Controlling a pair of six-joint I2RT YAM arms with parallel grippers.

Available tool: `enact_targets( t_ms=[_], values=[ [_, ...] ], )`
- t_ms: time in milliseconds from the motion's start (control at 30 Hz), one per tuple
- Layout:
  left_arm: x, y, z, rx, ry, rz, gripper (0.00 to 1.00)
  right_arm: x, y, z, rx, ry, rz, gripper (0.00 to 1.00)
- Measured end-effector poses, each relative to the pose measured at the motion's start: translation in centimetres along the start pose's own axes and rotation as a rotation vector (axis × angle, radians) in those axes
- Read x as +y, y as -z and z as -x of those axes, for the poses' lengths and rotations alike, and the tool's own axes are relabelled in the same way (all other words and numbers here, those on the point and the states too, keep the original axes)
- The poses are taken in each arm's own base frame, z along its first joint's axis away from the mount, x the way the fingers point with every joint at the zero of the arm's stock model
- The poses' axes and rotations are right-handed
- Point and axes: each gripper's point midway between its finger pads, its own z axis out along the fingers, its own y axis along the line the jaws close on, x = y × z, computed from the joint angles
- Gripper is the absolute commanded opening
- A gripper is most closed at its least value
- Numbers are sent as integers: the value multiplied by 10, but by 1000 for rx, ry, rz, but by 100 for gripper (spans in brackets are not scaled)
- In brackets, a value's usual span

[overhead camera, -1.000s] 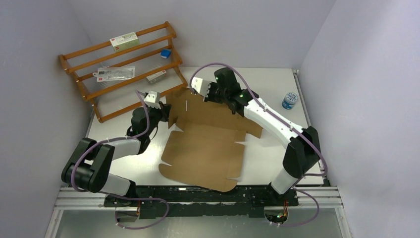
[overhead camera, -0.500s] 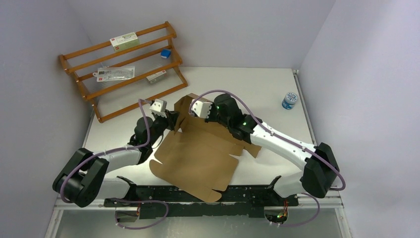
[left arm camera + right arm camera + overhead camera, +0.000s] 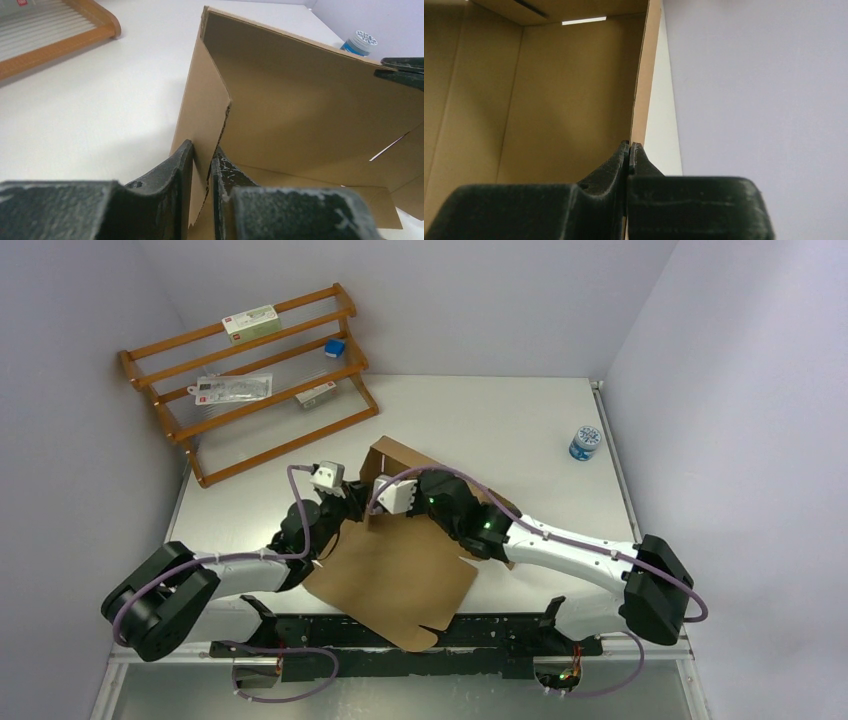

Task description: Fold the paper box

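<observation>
Between the left pincer's (image 3: 200,167) narrowly parted jaws stands a side flap (image 3: 207,115) of the paper box (image 3: 400,570); whether they pinch it cannot be told. Above its tips, the right pincer (image 3: 630,150) clamps the raised wall (image 3: 310,100). Wall-raising seems underway; next, the flap likely needs turning inward.

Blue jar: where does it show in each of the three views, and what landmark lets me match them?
Top external: the blue jar stands at the far right of the table.
Left wrist: upper right, showing just above the top edge of the paper box.
Right wrist: not in it.
Shared landmark: the paper box's raised wall, seen in all three views.
</observation>
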Motion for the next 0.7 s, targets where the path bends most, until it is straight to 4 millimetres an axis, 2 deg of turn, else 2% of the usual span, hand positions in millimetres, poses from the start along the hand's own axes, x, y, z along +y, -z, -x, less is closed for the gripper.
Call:
enact_targets(
  t_ms=[167, 367, 467, 600, 700],
  values=[
    [-1, 3, -12, 12, 34, 13, 27, 11, 7, 4, 8, 65, -40, 0],
    [2, 5, -33, 77, 50, 32, 42, 18, 8, 4, 14, 130, -70, 0],
    [7, 8, -38, 103, 36, 54, 56, 17, 7, 4, 26, 145, -80, 0],
    [7, 14, -22, 75, 15, 57, 73, 15, 7, 4, 28, 159, -85, 0],
    [3, 20, 5, 3, 6, 39, 77, 16, 6, 3, 35, 171, -84, 0]
  ],
)
